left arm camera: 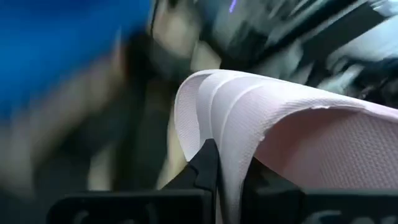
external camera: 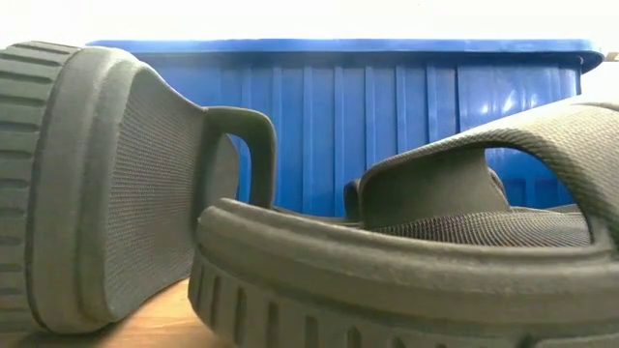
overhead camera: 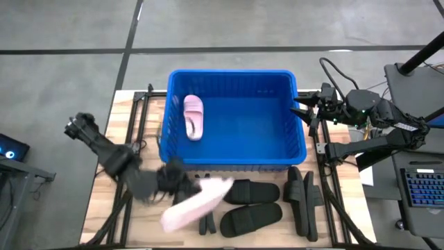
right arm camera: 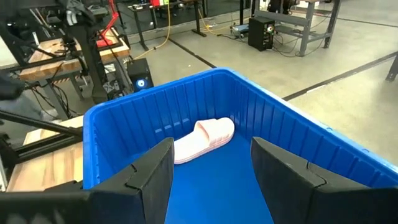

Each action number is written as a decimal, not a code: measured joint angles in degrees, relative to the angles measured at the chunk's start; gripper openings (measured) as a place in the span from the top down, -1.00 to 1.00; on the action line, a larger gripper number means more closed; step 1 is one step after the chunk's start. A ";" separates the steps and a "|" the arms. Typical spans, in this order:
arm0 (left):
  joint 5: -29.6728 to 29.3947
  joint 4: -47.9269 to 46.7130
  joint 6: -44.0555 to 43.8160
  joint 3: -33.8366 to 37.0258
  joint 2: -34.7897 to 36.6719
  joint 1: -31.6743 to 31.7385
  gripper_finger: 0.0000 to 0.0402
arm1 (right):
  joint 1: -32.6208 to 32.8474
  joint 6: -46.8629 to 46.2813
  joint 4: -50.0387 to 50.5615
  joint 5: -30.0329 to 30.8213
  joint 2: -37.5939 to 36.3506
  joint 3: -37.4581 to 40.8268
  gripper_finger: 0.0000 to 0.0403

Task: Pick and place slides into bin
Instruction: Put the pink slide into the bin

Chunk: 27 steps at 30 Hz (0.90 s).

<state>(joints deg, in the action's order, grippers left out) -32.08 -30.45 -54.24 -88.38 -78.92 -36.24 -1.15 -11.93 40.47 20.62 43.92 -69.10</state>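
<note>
The blue bin (overhead camera: 229, 72) stands at the middle of the table's far side, with one pale pink slide (overhead camera: 193, 117) lying on its floor by the left wall. In front of the bin's near left corner, my left gripper (overhead camera: 182, 186) is shut on a second pink slide (overhead camera: 198, 203). My right gripper (right arm camera: 211, 180) hangs open over the bin's right rim, nothing between its fingers. Black slides (overhead camera: 251, 218) lie on the table near the bin's front wall, and two more (overhead camera: 303, 201) stand on edge to their right. My left gripper pinches a thin curved edge of the pink slide (left arm camera: 231, 149), seemingly its strap, between its two fingers (left arm camera: 205, 169). The fingers come from the table's left. The slide sticks out toward the near left, tilted and apparently clear of the table.
In the low view, black slides (external camera: 406, 261) fill the foreground with the bin's ribbed front wall (external camera: 387, 106) behind them. A dark piece (overhead camera: 207, 223) lies under the held slide. Bare wood shows at the table's near left.
</note>
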 joint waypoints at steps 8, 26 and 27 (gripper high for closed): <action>-6.97 -0.34 46.11 -1.24 1.49 22.93 1.00 | 0.00 -0.02 -0.19 0.26 0.00 0.00 -0.01; -2.12 -17.63 72.87 2.15 -10.29 56.93 1.00 | 0.00 -4.15 -0.51 0.45 0.11 0.00 -0.01; -1.84 -17.51 73.24 3.08 -11.32 56.90 1.00 | 0.00 -4.15 -0.50 0.46 0.11 0.00 -0.01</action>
<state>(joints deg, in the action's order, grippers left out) -33.92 -47.96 19.00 -85.30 -90.24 20.66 -1.15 -16.08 39.97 21.08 44.03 -69.10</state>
